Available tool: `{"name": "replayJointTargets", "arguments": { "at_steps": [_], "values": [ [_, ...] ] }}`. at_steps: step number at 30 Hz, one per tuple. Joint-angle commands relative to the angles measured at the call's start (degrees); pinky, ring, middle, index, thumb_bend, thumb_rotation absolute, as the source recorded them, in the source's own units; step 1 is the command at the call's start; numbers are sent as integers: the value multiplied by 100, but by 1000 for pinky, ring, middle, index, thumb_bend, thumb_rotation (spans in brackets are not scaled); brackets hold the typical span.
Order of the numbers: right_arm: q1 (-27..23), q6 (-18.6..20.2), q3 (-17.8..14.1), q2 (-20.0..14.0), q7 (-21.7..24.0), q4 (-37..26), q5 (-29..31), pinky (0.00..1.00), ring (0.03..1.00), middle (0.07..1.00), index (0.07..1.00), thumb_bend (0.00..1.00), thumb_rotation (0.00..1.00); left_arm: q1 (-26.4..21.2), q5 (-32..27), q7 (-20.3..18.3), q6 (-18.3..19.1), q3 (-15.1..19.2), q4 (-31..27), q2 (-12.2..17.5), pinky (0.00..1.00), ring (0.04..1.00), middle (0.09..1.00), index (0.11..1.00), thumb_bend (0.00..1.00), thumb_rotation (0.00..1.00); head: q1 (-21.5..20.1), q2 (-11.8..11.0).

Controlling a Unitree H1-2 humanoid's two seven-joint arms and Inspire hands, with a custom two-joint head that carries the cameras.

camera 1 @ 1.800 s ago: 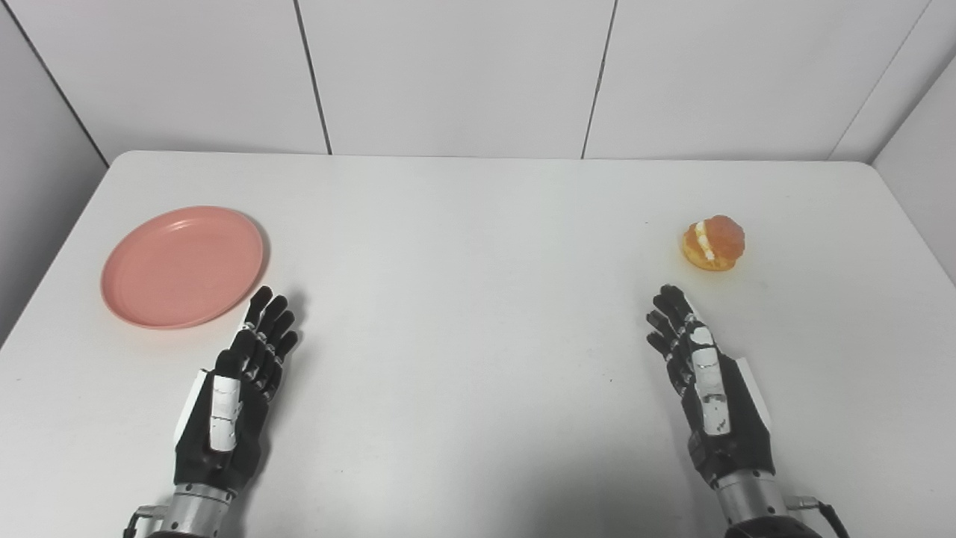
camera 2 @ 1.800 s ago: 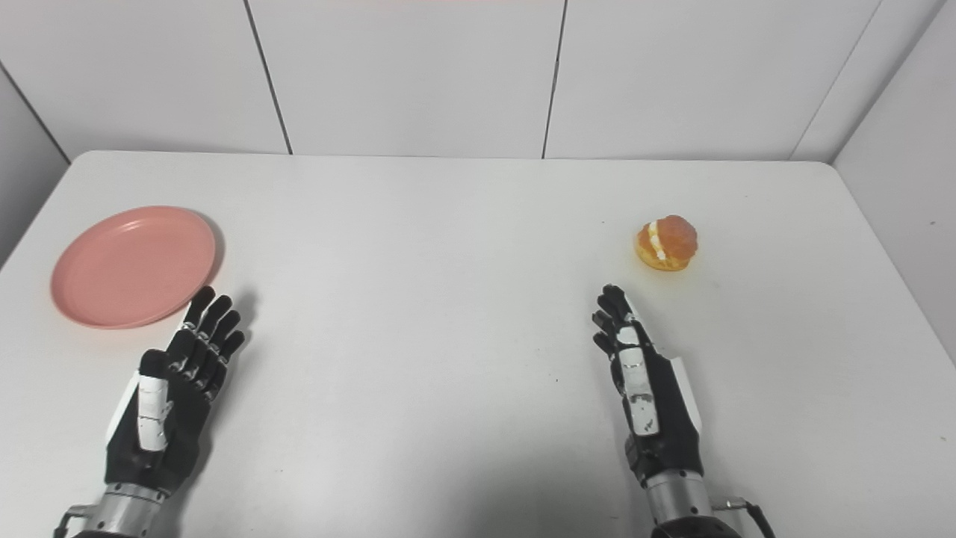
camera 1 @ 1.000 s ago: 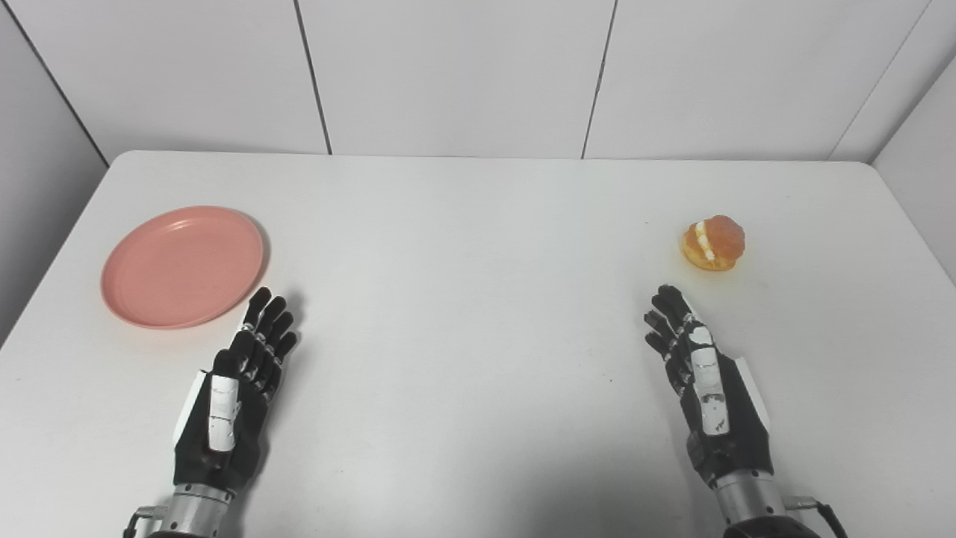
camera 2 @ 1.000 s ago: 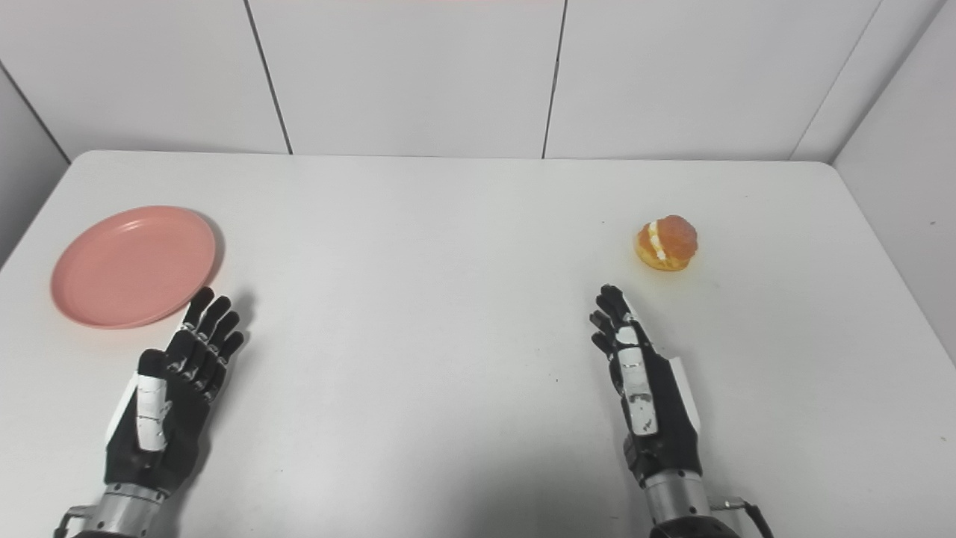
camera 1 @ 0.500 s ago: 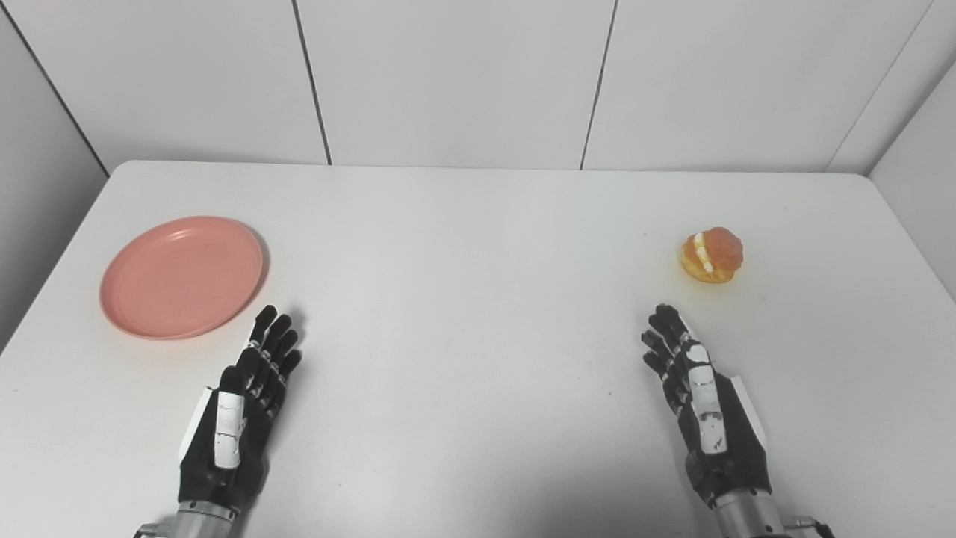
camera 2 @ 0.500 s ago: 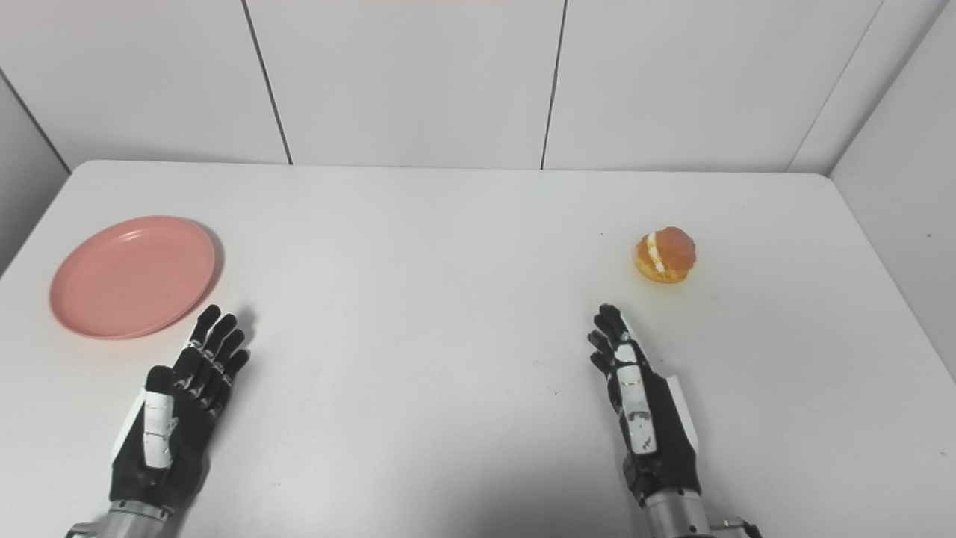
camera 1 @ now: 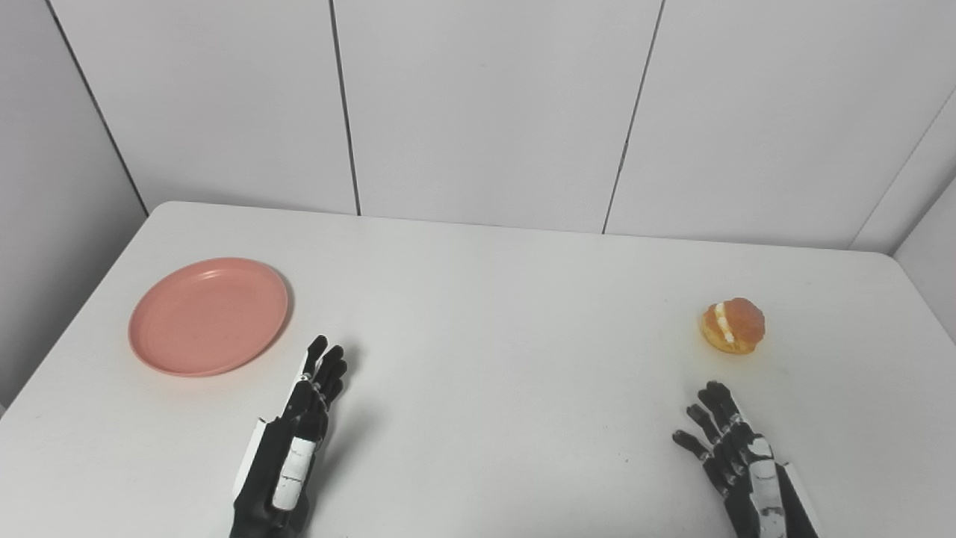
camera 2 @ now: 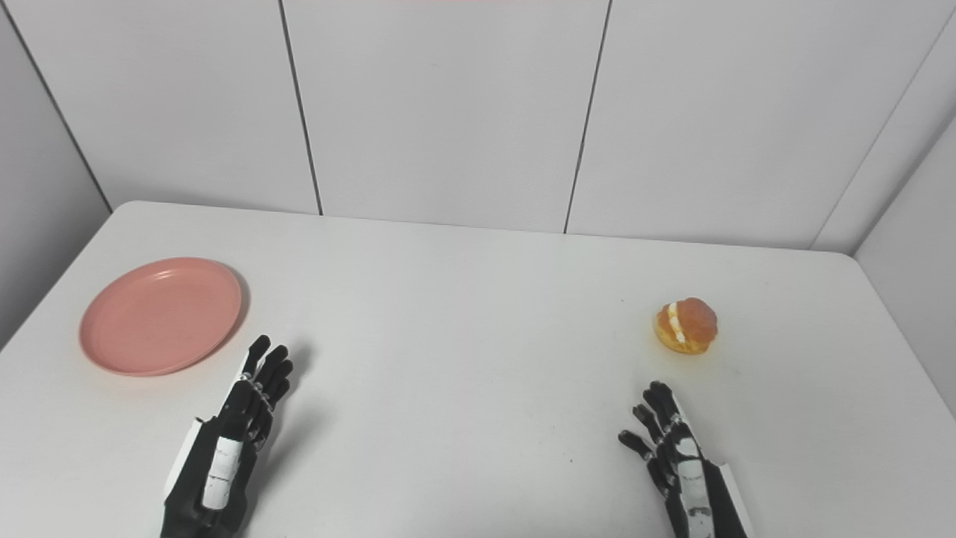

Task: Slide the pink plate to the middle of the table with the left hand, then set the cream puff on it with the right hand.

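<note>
The whole view has tilted upward since a moment ago: more wall shows, and the table point(camera 1: 493, 314), plate, puff and hands all sit lower in frame together. That reads as a camera move, not a move of the things, so I judge the task not begun.

The white table fills the lower two thirds of the frame, its far edge running along the wall panels and its left and right edges angling toward the bottom corners. The broad centre is bare, leaving open room for a slide.

The pink plate point(camera 1: 208, 315) lies flat at centre left, close to the table's left edge, still far from the middle. The left hand point(camera 1: 290, 456) rests at lower left, near the plate's lower right rim but apart from it, fingers extended and holding nothing.

The right hand point(camera 1: 739, 467) sits at the lower right corner, partly cut by the frame, fingers spread and empty. The cream puff point(camera 1: 733, 325) stands just above it at centre right, untouched.
</note>
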Motion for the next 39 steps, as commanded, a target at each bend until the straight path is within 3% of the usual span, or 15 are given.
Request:
{"name": "replayJointTargets", "arguments": {
  "at_steps": [1,6,11,19,26,31,36,39],
  "values": [
    [-43,-208,-109,-103,31,188,48,982,956,974,962,879,1000,-47,77,53,-222,-146,312,-187,1000,993,996,1000,913,911,111,-111],
    [-103,-295,-165,-122,69,405,128,996,959,975,961,885,1000,-115,212,121,-413,-196,519,-243,1000,994,999,1000,850,938,304,-242],
    [-157,-331,-204,-152,120,546,181,1000,971,987,978,890,1000,-133,237,199,-319,-229,558,-341,1000,996,999,1000,808,946,505,-370],
    [-159,-293,-193,-188,147,652,120,1000,991,1000,990,863,1000,-137,188,233,-427,-241,611,-405,1000,1000,1000,1000,761,949,477,-527],
    [-118,-140,-194,-168,112,625,145,1000,977,989,996,839,1000,-262,-40,348,-405,-84,397,-436,1000,968,976,977,899,888,453,-575],
    [-87,-126,-167,-133,103,569,135,1000,971,983,998,830,1000,-612,-56,473,-317,84,37,-332,963,926,912,880,901,904,420,-568],
    [-10,-89,-102,-88,48,423,55,982,959,976,990,836,1000,-1365,-141,573,20,336,-479,-49,979,917,890,838,872,947,340,-507],
    [33,-44,-71,-65,17,335,19,971,953,971,986,846,1000,-1692,-234,575,-80,568,-300,197,998,935,911,824,908,915,307,-489]
  ]
}}
